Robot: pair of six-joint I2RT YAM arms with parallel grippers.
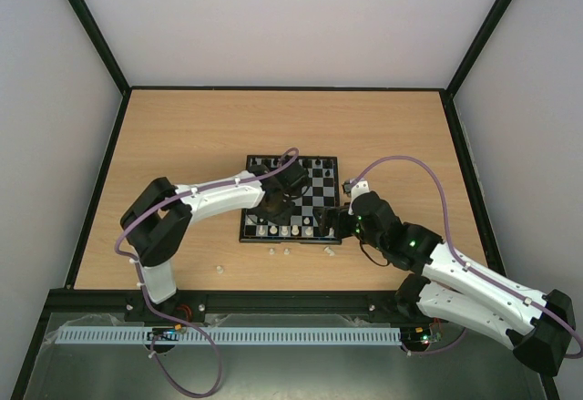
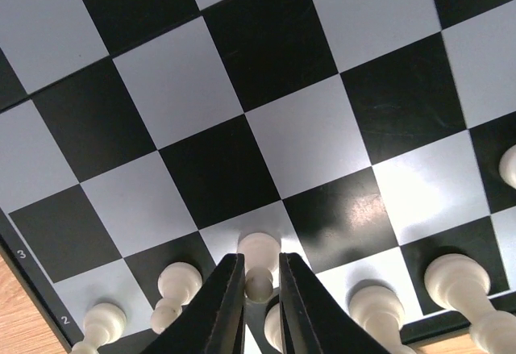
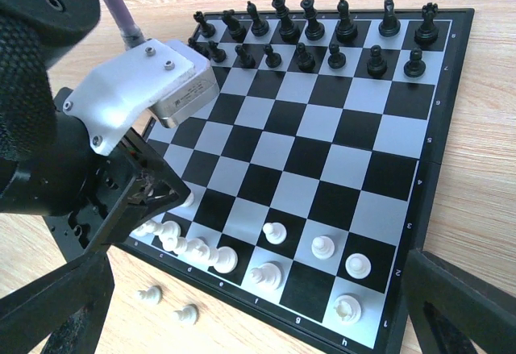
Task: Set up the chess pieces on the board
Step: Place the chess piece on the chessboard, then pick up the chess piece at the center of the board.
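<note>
the left gripper (image 2: 261,267) has its jaws narrow, the two flat dark fingers (image 2: 222,314) closed against the sides of a white pawn (image 2: 260,247), whose round head shows just above the tips. the pawn stands on a pale square in the board's (image 2: 306,128) second rank, toward 7 o'clock of the board. the right gripper (image 3: 258,314) is spread wide and holds nothing, hovering at the board's 5 o'clock corner. the board is flat and glossy, in black and pale grey checks with a thin black border. smooth, turned black pieces (image 3: 306,27) fill two rows at 12 o'clock; cream white pieces (image 3: 322,247) stand along the 6 o'clock edge. loose white pieces (image 1: 287,251) lie on the wood-grain table (image 1: 182,145) just beyond that edge.
</note>
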